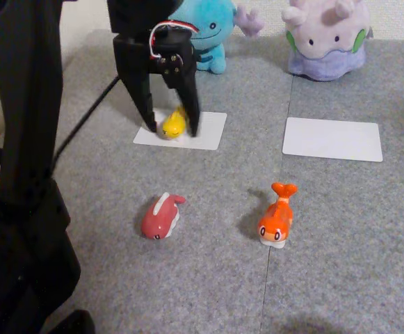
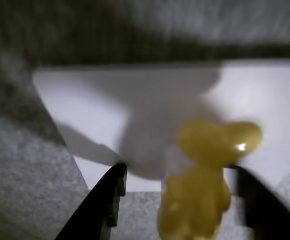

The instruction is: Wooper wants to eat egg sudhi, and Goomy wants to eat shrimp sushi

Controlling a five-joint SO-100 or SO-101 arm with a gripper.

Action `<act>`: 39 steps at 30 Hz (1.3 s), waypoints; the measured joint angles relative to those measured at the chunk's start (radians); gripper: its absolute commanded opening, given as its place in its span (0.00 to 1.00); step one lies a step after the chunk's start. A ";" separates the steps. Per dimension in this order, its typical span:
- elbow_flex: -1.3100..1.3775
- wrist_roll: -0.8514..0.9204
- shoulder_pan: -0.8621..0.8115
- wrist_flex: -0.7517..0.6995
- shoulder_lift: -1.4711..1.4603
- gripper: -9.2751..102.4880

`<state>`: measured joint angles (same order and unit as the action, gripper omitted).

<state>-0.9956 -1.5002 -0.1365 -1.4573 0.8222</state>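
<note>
The gripper [image 1: 172, 131] stands over the left white card [image 1: 212, 131] in front of Wooper [image 1: 208, 35], fingers apart around the egg sushi [image 1: 174, 124], which rests on the card. The shrimp sushi [image 1: 277, 216] lies on the grey mat [image 1: 341, 243], well short of Goomy [image 1: 327, 38] at the far edge.

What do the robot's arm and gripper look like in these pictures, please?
The arm is matte black plastic with blocky segments. Its gripper has two tapering black fingers below a boxy black housing. Red and white wires loop over the top of that housing, and a black cable trails back toward the base.
</note>
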 measured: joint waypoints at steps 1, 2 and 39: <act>0.003 0.003 -0.002 0.000 -0.002 0.48; 0.005 0.003 -0.002 0.000 -0.002 0.50; -1.164 0.583 -0.657 0.295 0.933 0.47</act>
<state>-2.1598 -0.9173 -0.7931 -1.1628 1.7549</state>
